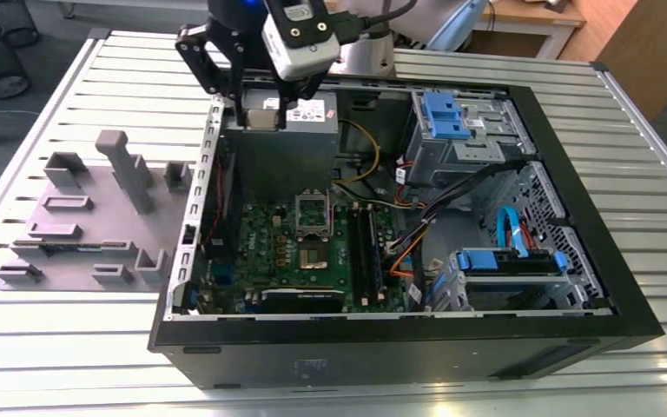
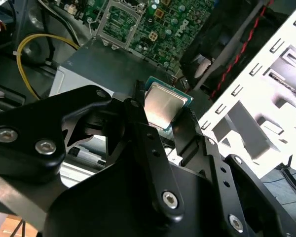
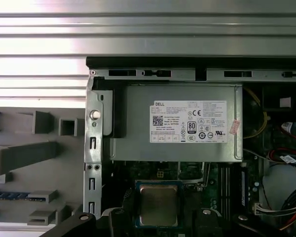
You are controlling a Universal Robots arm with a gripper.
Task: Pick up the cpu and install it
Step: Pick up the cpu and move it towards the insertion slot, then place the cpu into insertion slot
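Got the cpu (image 2: 164, 106) pinched between the black bolted fingers (image 2: 148, 143), gripped on two opposite edges and held up in the air, not resting on anything. Small flat square chip, smooth pale silver top, thin green rim. Hanging over the far corner of the open black case (image 1: 368, 352), on the exterior view's left side, right above the power supply (image 3: 130, 123). Plain grey sheet-metal box, that one, with a white sticker (image 3: 187, 122) full of fine print, a square code and rows of little symbols. Green board (image 1: 275, 252) lower down in the case, dark rectangular socket frame (image 1: 313, 208) on it, well apart from the chip. Perforated steel case wall (image 1: 208, 174) just beside the fingers, open air above. Blue plastic drive brackets (image 1: 444, 113) off toward the exterior view's right. Chunky grey plastic blocks (image 1: 90, 217) outside the case on the ribbed metal desk (image 1: 79, 347).
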